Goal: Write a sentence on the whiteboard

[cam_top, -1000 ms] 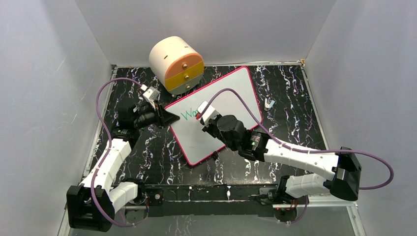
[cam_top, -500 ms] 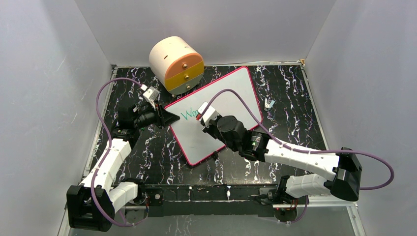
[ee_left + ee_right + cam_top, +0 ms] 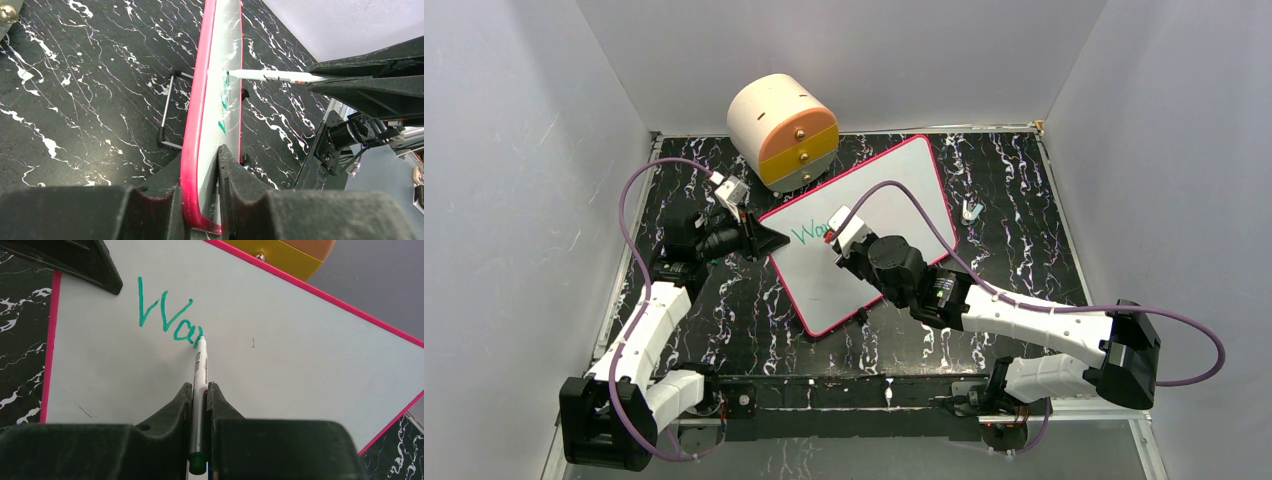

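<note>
The whiteboard [image 3: 894, 190] lies tilted on the black marbled table, white with a pink rim; it also shows in the right wrist view [image 3: 300, 345] and edge-on in the left wrist view [image 3: 200, 100]. Green letters "Wa" [image 3: 167, 315] of the sentence stand near its left corner. My right gripper [image 3: 199, 387] is shut on a white marker [image 3: 200, 370] with a green tip, and the tip touches the board just right of the "a". My left gripper [image 3: 200, 165] is shut on the whiteboard's left corner rim. The marker [image 3: 275, 76] shows in the left wrist view too.
A cream, orange and grey drawer unit [image 3: 784, 130] stands behind the board's upper left edge. A small metal clip [image 3: 970, 210] lies right of the board. A metal handle-like stand [image 3: 167, 112] lies by the board's rim. White walls enclose the table.
The right gripper and marker have shifted very slightly to the right along the writing line. The left arm and the board have not moved.
</note>
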{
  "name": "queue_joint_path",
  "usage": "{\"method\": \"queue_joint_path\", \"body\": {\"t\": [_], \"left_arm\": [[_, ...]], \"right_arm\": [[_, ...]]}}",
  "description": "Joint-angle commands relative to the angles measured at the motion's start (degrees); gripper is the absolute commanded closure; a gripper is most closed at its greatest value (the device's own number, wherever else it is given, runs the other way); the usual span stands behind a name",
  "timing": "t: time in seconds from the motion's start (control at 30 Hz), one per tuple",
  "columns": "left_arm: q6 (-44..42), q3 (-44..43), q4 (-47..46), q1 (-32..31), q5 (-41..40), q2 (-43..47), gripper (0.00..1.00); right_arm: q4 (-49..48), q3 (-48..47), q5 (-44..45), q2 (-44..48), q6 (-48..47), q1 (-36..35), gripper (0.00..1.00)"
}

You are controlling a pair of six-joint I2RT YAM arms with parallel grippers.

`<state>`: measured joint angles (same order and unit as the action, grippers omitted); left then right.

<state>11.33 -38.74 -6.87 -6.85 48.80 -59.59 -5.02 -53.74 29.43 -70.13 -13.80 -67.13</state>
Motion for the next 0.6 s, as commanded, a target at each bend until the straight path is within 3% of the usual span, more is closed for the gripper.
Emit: {"method": "queue_joint_path", "body": {"t": [0.0, 0.57], "left_arm": [[-11.07, 2.9, 8.98, -1.34, -7.76, -2.78, 1.0], [-11.08, 3.21, 8.98, -1.67, -8.18, -1.78, 1.0]], "right_arm": [[-4.4, -0.25, 1.33, 0.24, -0.94, 0.53, 1.0], [-3.73, -0.75, 2.69, 0.0, -0.27, 1.03, 1.0]]}}
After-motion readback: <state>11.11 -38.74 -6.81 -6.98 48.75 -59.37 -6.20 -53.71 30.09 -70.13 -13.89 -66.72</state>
